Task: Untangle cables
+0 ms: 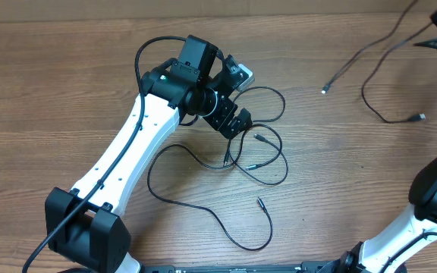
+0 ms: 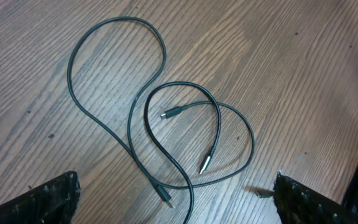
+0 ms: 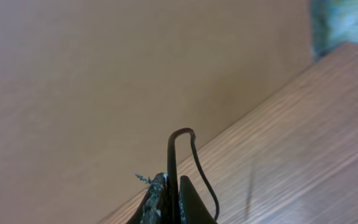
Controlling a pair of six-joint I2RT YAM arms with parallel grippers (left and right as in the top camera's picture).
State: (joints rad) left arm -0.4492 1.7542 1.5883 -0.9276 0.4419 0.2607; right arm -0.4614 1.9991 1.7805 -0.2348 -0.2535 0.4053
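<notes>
Cables (image 1: 258,155): thin black cords with small plugs, laid in overlapping loops near the middle of the wooden tabletop (image 1: 51,91). One long strand is curled toward the near edge and ends in a plug.

Left arm (image 1: 139,144): white-shelled, stretched diagonally from the near-left base to the loops, with the wrist bent downward.

Left gripper (image 1: 237,121): poised over the far-left side of the loops, jaws spread as wide as they go, nothing held. In the wrist view its fingers (image 2: 42,199) are seen at the lower corners, with the loops lying between and beyond them.

Right gripper (image 3: 173,199): lifted clear of the tabletop, clamped fully on a separate cable (image 3: 180,134) that is folded over just above the fingertips. In the overhead view this cable is draped at the far-right corner, well apart from the loops, with two plug ends on the wood.
</notes>
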